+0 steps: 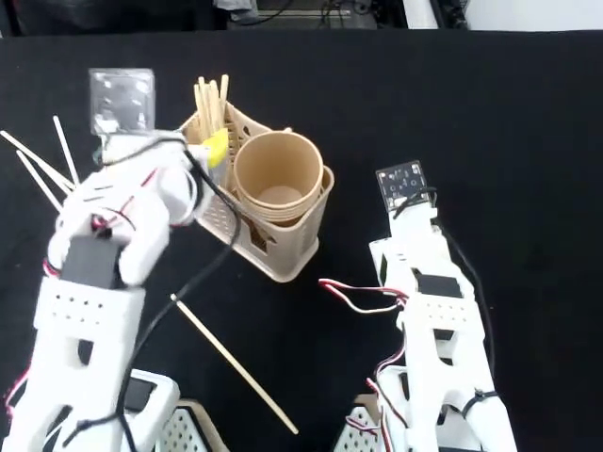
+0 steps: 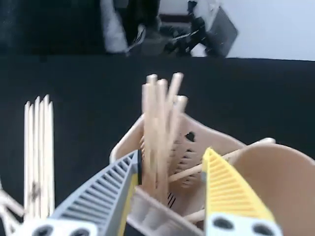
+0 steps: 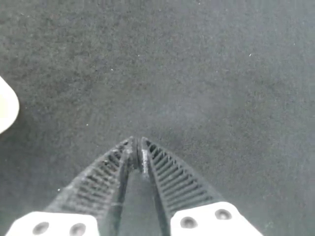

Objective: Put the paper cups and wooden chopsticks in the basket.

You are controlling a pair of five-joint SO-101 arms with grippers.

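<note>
High view: the basket (image 1: 283, 259) stands in the upper middle of the frame with the cups (image 1: 278, 174) stacked inside it and a bundle of chopsticks (image 1: 210, 99) upright in its upper-left corner. The left fingers (image 1: 215, 151) hang right over that corner. Loose sticks (image 1: 38, 165) lie fanned at the left edge, just beside the left arm. A single stick (image 1: 236, 363) lies on the worktop (image 1: 528, 141) in the lower middle, its long axis running from upper left to lower right, between the two arms. The right arm (image 1: 424, 292) is well apart from the basket, on the right.

Left wrist view: the fingers are apart, grey on one side, yellow on the other, with the upright bundle between them and close to the grey one; they do not look pressed on it. The loose sticks (image 2: 37, 147) lie parallel on the worktop at the left of the frame.

Right wrist view: the right fingers (image 3: 137, 145) are together over bare worktop, holding nothing.

By my judgement the left arm is nearer the fanned sticks, and its fingers should close across their long axis.
</note>
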